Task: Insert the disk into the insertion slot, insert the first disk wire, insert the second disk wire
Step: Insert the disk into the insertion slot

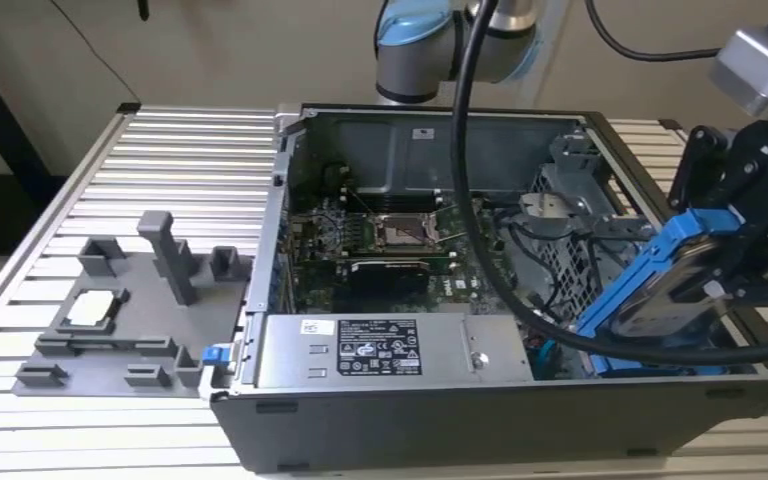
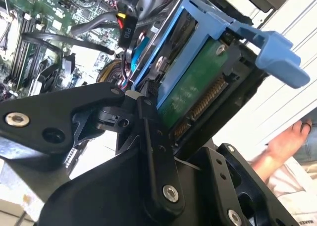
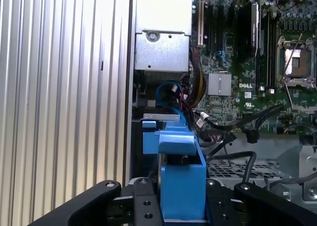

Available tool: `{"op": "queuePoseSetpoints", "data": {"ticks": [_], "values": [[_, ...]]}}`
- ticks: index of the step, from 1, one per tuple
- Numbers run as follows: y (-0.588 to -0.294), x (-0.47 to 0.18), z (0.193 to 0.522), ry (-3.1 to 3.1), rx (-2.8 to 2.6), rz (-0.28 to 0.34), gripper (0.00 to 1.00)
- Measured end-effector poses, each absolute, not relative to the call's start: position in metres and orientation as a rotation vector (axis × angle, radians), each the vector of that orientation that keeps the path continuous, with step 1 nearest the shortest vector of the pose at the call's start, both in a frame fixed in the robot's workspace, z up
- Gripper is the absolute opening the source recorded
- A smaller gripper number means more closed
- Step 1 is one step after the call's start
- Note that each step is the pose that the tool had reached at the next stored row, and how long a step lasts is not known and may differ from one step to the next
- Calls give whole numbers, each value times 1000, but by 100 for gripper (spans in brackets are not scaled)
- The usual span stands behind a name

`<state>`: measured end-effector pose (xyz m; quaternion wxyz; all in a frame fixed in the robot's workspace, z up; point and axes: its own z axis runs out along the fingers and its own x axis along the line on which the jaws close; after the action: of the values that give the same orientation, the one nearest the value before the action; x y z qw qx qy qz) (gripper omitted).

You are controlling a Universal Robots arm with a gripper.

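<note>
- A ribbed metal table [image 1: 91,440] carries the whole set-up.
- A grey holder plate [image 1: 104,385] with upright posts lies on it, at the exterior view's left.
- An open computer case [image 1: 424,420] stands beside the plate, with its inside exposed.
- A grey labelled power-supply box [image 1: 371,350] sits along the case's near wall.
- The gripper [image 1: 718,275] hangs over the case's corner at the exterior view's right, its jaws clamped on the disk [image 1: 658,290].
- The disk is tilted. Its lower end is down inside the case beside the perforated drive cage [image 1: 564,250], and its upper end is between the fingers [image 1: 744,265].
- Whether the lower end has entered a bay cannot be told.
- In the second wrist view the disk's green circuit board [image 2: 193,87] faces the camera.
- In that view, a person's hand [image 2: 287,141] rests outside the case.
- The green motherboard [image 1: 398,250] lines the case floor.
- A thick black cable [image 1: 471,150] crosses above the motherboard.
- The robot arm [image 1: 424,50] rises behind the case, against a plain beige wall [image 1: 224,50].
</note>
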<state>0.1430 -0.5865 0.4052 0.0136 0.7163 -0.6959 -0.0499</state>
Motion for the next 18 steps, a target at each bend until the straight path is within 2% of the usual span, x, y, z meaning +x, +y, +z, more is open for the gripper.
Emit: {"op": "queuePoseSetpoints", "data": {"ticks": [8,18], "values": [[-587,148,404,-2172,2237,-169,33],[-587,148,387,-2172,2237,-169,33]]}}
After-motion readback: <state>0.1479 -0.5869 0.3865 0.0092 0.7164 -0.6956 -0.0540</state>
